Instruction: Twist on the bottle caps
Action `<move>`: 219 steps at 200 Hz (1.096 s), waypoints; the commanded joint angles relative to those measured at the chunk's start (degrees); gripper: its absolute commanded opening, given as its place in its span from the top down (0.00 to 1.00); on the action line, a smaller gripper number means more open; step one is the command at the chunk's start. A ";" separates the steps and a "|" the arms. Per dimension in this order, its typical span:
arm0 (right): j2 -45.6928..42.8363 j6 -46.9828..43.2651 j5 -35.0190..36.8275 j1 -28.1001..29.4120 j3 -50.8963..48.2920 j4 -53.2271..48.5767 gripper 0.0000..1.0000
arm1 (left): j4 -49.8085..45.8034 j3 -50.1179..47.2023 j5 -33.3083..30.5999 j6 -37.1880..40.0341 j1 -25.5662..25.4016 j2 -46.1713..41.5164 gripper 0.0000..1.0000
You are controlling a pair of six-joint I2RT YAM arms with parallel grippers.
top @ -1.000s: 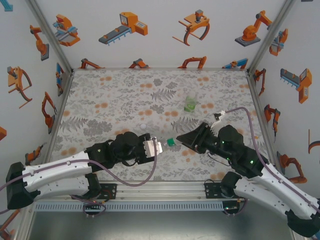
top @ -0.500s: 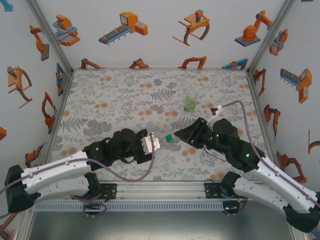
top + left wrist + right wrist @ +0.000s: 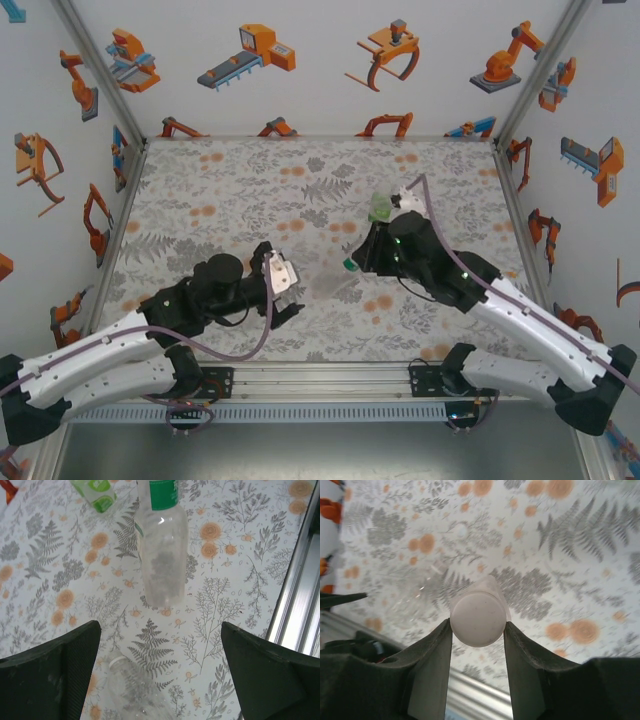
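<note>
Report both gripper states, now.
Left gripper: open, holding nothing.
Right gripper: fingers closed on a white bottle cap.

Desk point(image 3: 220, 190) as we see it: floral cover with grey ferns and orange blooms, and an aluminium rail point(image 3: 320, 372) along the near edge. On it we count a green bottle point(image 3: 381, 207) right of centre, toward the back. A clear bottle point(image 3: 127, 692) lies on its side in the front half. A green-band bottle point(image 3: 161, 555) slants over the middle, its base near the clear one but apart. We can't tell whether that base touches the cover.
</note>
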 commanded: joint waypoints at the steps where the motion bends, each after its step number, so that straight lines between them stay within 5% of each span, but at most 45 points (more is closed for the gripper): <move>1: 4.77 -11.50 5.28 -1.57 5.12 -0.16 1.00 | -4.40 4.27 -2.57 -9.51 2.30 1.17 0.03; 31: 13.91 -16.96 1.46 -6.13 11.98 0.50 1.00 | -10.65 7.66 -1.24 -17.61 6.89 3.44 0.05; 96: 31.93 -23.92 -6.96 -15.79 27.44 -0.77 1.00 | -12.58 7.93 0.07 -19.27 8.68 2.10 0.06; 158: 43.48 -30.36 -5.60 -18.10 40.31 -4.68 1.00 | -12.74 6.07 -0.86 -20.14 8.94 -0.69 0.06; 219: 46.92 -31.74 -4.94 -18.44 42.91 -4.15 1.00 | -12.34 5.81 -0.79 -20.33 9.12 -0.57 0.06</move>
